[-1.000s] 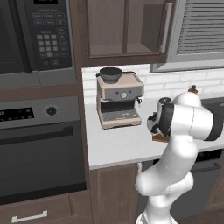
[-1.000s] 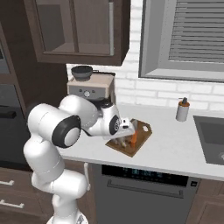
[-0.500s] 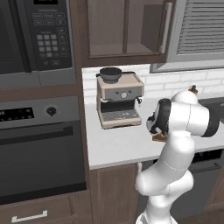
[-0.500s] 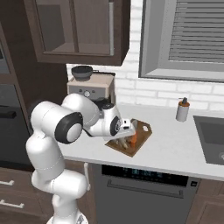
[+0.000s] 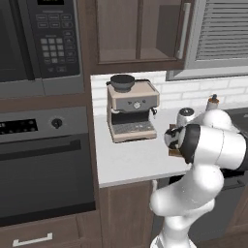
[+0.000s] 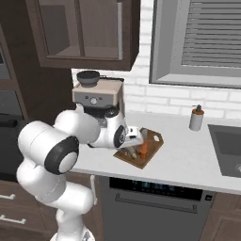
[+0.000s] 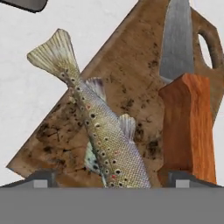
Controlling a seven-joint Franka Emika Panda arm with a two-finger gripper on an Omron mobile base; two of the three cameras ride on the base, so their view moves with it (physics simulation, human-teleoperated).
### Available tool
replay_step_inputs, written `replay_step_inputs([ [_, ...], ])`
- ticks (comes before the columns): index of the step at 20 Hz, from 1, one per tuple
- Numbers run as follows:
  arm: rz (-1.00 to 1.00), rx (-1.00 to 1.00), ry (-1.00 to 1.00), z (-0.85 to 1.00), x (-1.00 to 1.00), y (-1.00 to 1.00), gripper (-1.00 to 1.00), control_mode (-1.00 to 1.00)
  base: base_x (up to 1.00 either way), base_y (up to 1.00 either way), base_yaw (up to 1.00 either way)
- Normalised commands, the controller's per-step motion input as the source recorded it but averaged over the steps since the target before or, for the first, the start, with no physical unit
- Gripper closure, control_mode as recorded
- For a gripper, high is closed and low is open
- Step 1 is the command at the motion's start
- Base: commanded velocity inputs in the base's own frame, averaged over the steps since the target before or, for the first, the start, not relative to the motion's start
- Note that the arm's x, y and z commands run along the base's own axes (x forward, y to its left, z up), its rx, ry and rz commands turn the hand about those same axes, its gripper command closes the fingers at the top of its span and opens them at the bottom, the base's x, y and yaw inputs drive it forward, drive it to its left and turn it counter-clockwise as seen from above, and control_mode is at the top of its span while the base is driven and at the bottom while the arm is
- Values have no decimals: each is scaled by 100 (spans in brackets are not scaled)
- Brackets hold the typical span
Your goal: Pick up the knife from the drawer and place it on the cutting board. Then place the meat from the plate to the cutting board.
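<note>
The meat (image 7: 103, 131), a spotted grey-green fish, lies flat on the brown wooden cutting board (image 7: 131, 74), its tail fin hanging over the board's edge. To its right on the board rests the knife (image 7: 188, 127), orange-brown handle toward me and steel blade pointing away. My gripper (image 7: 114, 178) hovers just above the fish, open, with its fingertips (image 7: 41, 177) wide apart and clear of the fish. From the right base view the gripper (image 6: 134, 141) hangs over the cutting board (image 6: 153, 153) on the counter. The plate is out of view.
A coffee machine (image 6: 96, 96) stands on the white counter (image 6: 188, 157) behind and left of the board. A soap dispenser (image 6: 196, 117) is at the back right, and a sink (image 6: 228, 150) lies at the far right. An oven (image 5: 43, 160) and a microwave sit left of the counter.
The fingers have spread apart above the board. The arm has clearly shifted and the hand stays over the board.
</note>
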Motion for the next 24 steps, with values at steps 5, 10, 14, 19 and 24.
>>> replay_step_inputs([
  [5,0,0,-7,83,-68,26,-100,-100,0,0,0],
  [10,0,0,-5,86,-79,16,-100,-100,0,0,0],
  [14,0,0,-4,87,-88,6,-100,-100,0,0,0],
  [19,0,0,-9,87,-95,6,-100,-100,0,0,0],
  [24,0,0,-15,84,-98,9,-100,-100,0,0,0],
])
